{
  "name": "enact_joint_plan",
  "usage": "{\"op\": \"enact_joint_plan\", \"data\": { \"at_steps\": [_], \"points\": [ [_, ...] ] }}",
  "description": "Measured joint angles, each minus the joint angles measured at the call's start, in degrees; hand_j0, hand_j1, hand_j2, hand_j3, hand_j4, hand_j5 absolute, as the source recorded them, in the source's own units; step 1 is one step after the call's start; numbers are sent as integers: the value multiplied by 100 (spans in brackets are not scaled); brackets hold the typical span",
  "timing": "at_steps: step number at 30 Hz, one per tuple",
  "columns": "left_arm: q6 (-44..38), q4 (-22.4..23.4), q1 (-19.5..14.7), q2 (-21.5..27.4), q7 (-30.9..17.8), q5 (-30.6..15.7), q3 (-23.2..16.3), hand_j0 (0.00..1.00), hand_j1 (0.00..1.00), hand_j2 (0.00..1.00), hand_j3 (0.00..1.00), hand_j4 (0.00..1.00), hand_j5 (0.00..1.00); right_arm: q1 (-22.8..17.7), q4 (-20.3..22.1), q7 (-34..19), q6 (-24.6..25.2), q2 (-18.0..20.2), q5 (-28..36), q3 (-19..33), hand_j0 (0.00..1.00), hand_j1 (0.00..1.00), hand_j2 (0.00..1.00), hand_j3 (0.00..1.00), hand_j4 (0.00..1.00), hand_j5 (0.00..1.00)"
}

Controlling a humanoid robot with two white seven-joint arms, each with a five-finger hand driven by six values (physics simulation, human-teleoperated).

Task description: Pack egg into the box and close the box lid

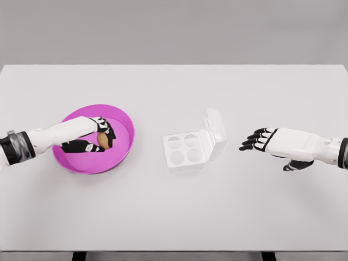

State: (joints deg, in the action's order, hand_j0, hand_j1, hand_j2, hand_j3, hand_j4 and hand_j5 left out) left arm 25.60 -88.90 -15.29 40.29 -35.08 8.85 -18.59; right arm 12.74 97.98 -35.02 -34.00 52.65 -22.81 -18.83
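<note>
A magenta bowl (122, 142) sits on the left of the white table. Inside it, my left hand (97, 138) has its black fingers curled around a tan egg (103, 140), which is partly hidden by them. A white egg box (184, 150) with four empty round wells lies at the table's middle. Its lid (214, 132) stands open, tilted up on the box's right side. My right hand (260, 140) hovers to the right of the lid, fingers spread and pointing at it, holding nothing.
The white table (174, 206) stretches wide in front of and behind the box. Its front edge runs along the bottom of the picture.
</note>
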Motion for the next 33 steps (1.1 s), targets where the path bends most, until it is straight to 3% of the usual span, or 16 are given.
{"op": "enact_joint_plan", "data": {
  "at_steps": [33],
  "points": [
    [-16, -435, -88, -849, 0, 103, -44, 33, 33, 33, 33, 33, 33, -9, -1, 0, -3, 3, 1, -2, 100, 100, 100, 100, 100, 100]
  ]
}}
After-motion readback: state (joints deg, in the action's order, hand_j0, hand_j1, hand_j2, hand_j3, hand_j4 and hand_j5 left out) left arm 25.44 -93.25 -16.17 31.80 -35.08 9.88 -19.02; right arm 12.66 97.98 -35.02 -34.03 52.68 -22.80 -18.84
